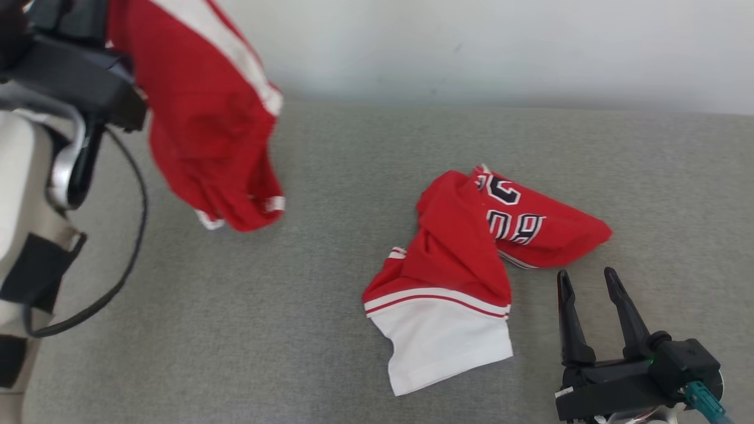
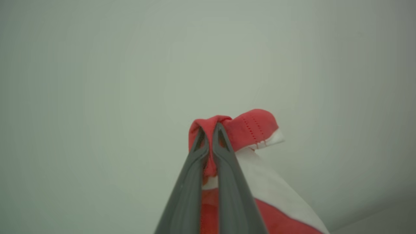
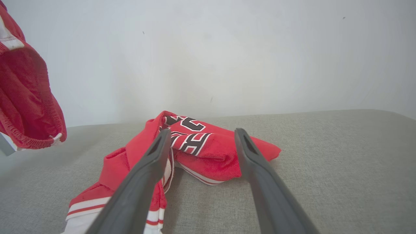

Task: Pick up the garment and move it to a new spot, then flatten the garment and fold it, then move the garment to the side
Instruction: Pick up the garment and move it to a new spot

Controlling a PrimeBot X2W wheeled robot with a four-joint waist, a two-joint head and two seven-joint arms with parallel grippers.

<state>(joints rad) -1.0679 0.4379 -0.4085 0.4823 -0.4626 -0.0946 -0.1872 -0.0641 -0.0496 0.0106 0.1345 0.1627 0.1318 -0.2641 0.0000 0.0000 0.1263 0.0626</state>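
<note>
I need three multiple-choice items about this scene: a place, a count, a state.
1. In the head view, the right gripper stands: A. at the lower right of the lying garment; B. at the upper left; C. at the top middle.
2. Red garments in view: A. one; B. two; C. three.
3. The left gripper is: A. open and empty; B. shut on the hanging garment; C. shut on nothing.
Key: 1 A, it points up beside that garment; 2 B, one hangs, one lies on the grey surface; 3 B, red cloth is pinched in it.
</note>
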